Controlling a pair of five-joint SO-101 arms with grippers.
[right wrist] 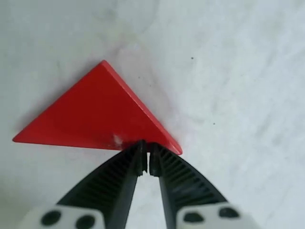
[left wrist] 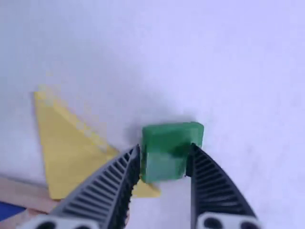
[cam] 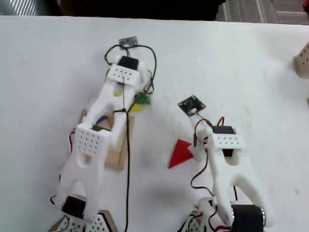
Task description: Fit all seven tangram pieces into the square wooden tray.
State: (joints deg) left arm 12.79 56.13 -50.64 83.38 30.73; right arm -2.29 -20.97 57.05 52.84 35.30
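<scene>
Just outside the square wooden tray (cam: 118, 155), clamped the small green square piece (left wrist: 171, 143) in the left gripper (left wrist: 164, 153) beside the flat yellow triangle (left wrist: 66, 143), rested the closed, empty right gripper (right wrist: 147, 151) against the flat red triangle (right wrist: 95, 112) well apart, and judged most pieces unplaced.

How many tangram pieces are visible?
4: red triangle by the right hand, green piece in the left hand, yellow triangle beside it, blue piece in the tray; more may be hidden.
</scene>
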